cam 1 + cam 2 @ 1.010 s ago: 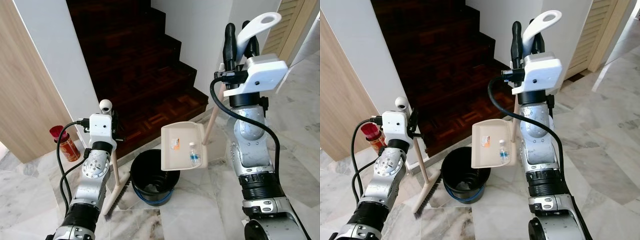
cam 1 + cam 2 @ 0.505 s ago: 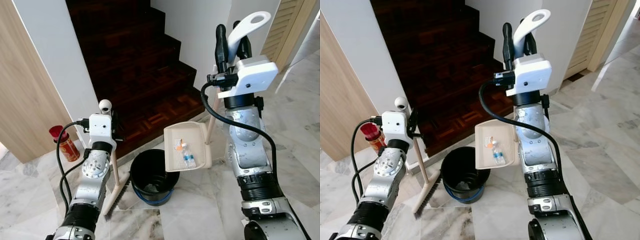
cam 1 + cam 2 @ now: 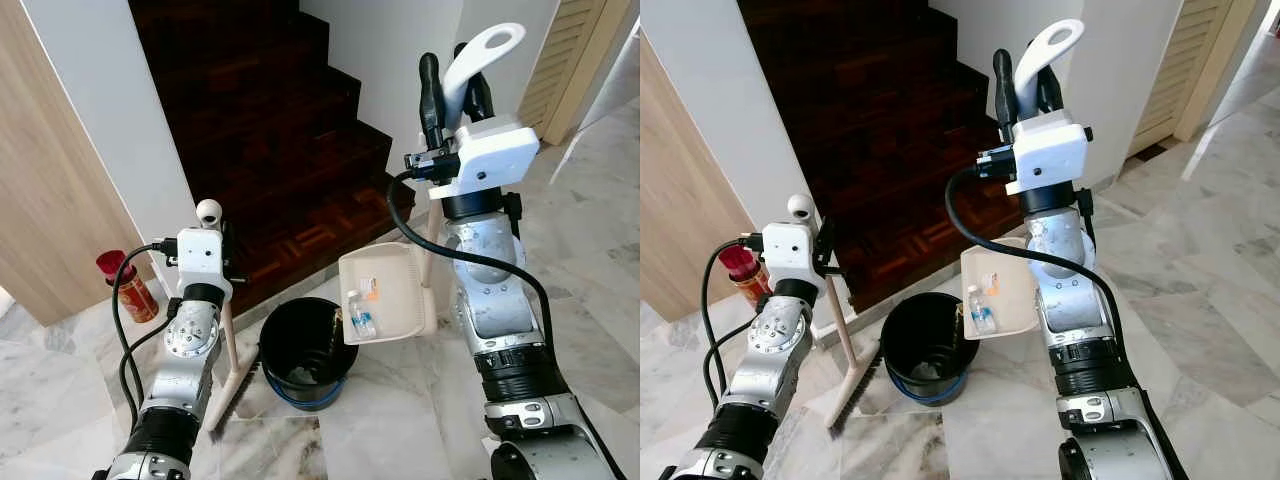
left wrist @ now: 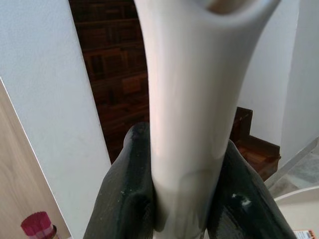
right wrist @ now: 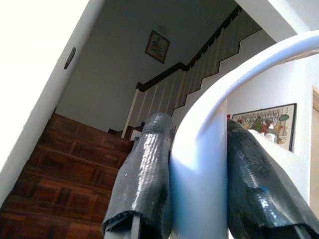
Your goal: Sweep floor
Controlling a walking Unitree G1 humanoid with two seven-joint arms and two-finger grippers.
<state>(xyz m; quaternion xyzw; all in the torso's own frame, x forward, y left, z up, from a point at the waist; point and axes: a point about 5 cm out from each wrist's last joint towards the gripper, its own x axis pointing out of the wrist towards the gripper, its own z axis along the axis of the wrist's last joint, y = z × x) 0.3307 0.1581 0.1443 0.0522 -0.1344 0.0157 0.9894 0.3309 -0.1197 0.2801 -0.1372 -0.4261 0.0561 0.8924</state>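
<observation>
My right gripper (image 3: pixel 449 86) is raised high and shut on the white looped handle (image 3: pixel 483 52) of a beige dustpan (image 3: pixel 398 288). The pan hangs tilted, its lower corner over the right rim of a black bin (image 3: pixel 276 342). A small clear bottle (image 3: pixel 359 314) lies near the pan's lip, and an orange-and-white label is stuck on the pan. My left gripper (image 3: pixel 225 250) is shut on the pale broom handle (image 3: pixel 229 335); the broom head (image 3: pixel 237 386) rests on the floor left of the bin. In the wrist views, black fingers (image 4: pixel 124 191) clamp the broom handle (image 4: pixel 184 99) and fingers (image 5: pixel 144 174) clamp the dustpan handle (image 5: pixel 199 169).
Dark wooden stairs (image 3: pixel 280 130) rise just behind the bin. A red-capped bottle (image 3: pixel 128 286) stands on the marble floor by the wood-panelled wall (image 3: pixel 40 200) at left. A louvred door (image 3: pixel 572 55) is at the far right. Litter lies inside the bin.
My right arm has swung left and turned the dustpan toward the bin. The bottle has slid from the pan's right side to its left lip. The left arm and broom stay put.
</observation>
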